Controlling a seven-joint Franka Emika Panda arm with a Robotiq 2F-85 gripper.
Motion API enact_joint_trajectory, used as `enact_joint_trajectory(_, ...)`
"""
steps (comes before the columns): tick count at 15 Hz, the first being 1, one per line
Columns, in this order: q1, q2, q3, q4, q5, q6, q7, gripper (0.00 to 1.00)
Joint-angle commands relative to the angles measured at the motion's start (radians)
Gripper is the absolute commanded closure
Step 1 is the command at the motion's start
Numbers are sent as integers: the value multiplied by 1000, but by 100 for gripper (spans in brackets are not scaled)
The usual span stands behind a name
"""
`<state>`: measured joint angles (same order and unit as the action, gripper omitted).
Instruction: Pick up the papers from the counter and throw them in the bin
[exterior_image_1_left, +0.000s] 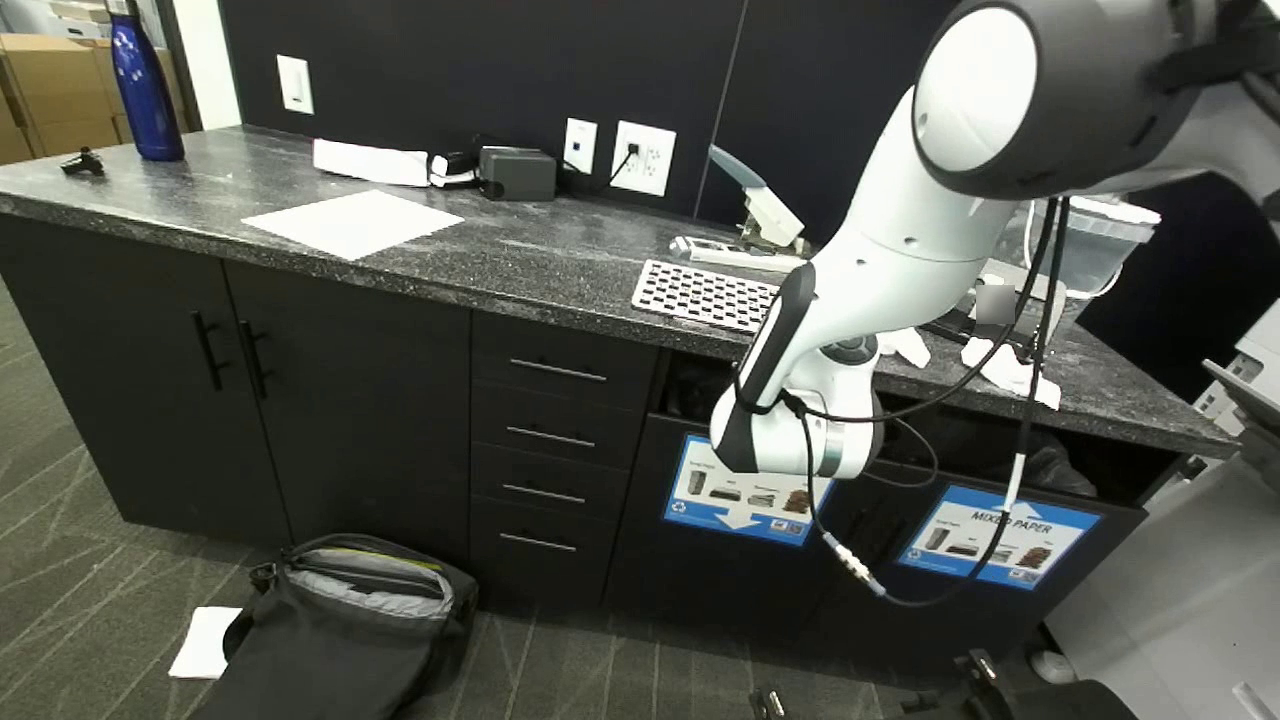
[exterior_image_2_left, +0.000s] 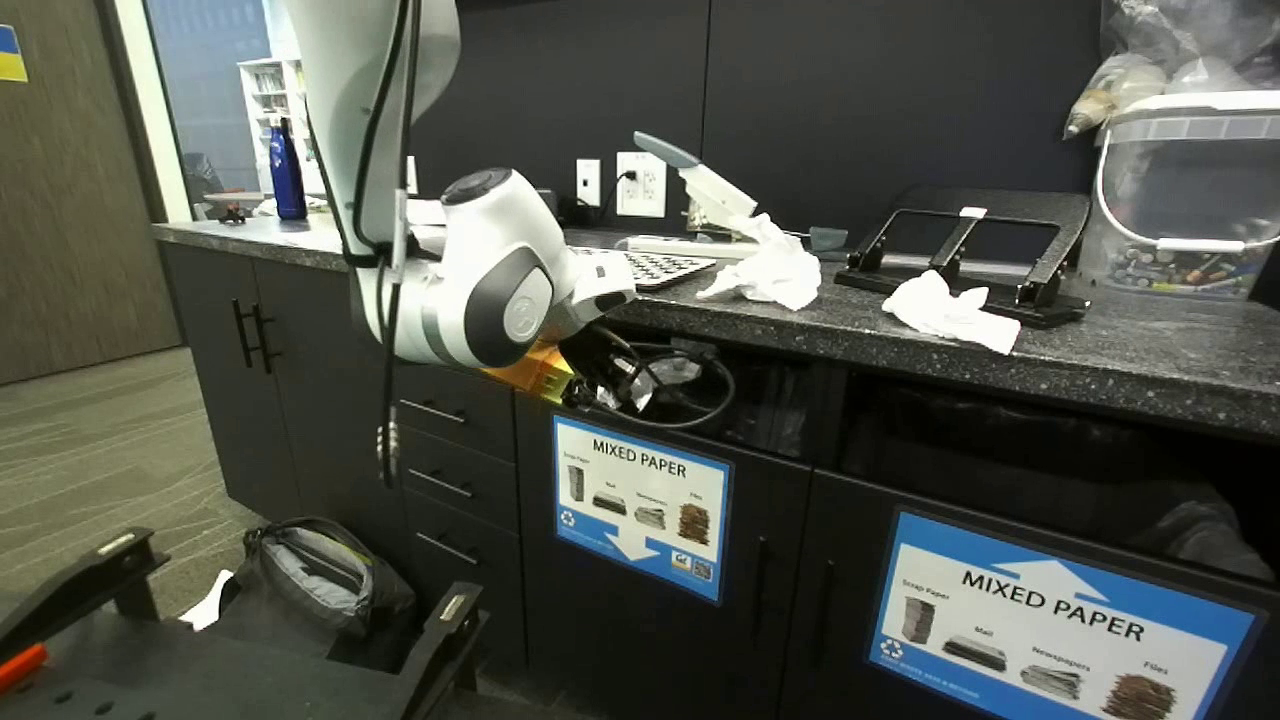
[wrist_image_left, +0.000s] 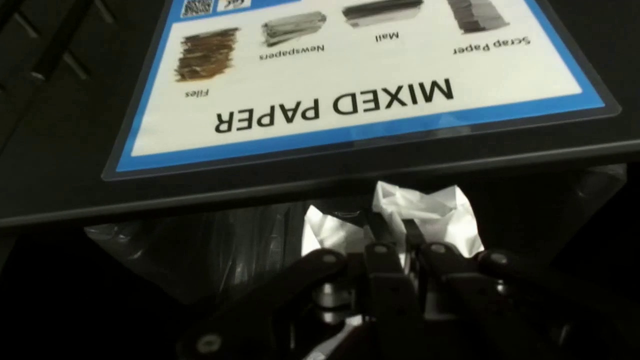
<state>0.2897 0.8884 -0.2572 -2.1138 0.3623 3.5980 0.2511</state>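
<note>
My gripper (wrist_image_left: 396, 230) is shut on a crumpled white paper (wrist_image_left: 440, 215), which sticks out past the fingers on both sides in the wrist view. It is in the opening below the counter (exterior_image_2_left: 1150, 365), at the bin (exterior_image_2_left: 765, 490) with the MIXED PAPER sign; a clear liner (wrist_image_left: 245, 240) shows beside the paper. In an exterior view the gripper (exterior_image_2_left: 610, 375) is partly hidden by cables and the arm. Two more crumpled papers lie on the counter: one wad (exterior_image_2_left: 775, 275) near the mat, another (exterior_image_2_left: 950, 310) before a black stand. Whether the held paper touches the liner, I cannot tell.
A raised large stapler (exterior_image_2_left: 710, 195), a checkered mat (exterior_image_1_left: 705, 295), the black stand (exterior_image_2_left: 1050, 235) and a clear bucket (exterior_image_2_left: 1150, 190) occupy the counter. A flat white sheet (exterior_image_1_left: 355, 222) lies farther along. The counter's edge overhangs the bin opening. A bag (exterior_image_1_left: 350, 620) sits on the floor.
</note>
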Motion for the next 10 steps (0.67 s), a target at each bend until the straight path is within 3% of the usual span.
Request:
enact_joint_trajectory(1,-5,95,-8,139,70,64,-61,92)
enact_joint_trajectory(3,-3,120,-18,185,96,68,-84,92)
enact_joint_trajectory(4,-5,126,-19,201,112,55,-90,67)
enact_joint_trajectory(6,0,127,-30,213,125,27,-118,63)
enact_joint_trajectory(10,-23,61,-9,169,88,-62,-140,34)
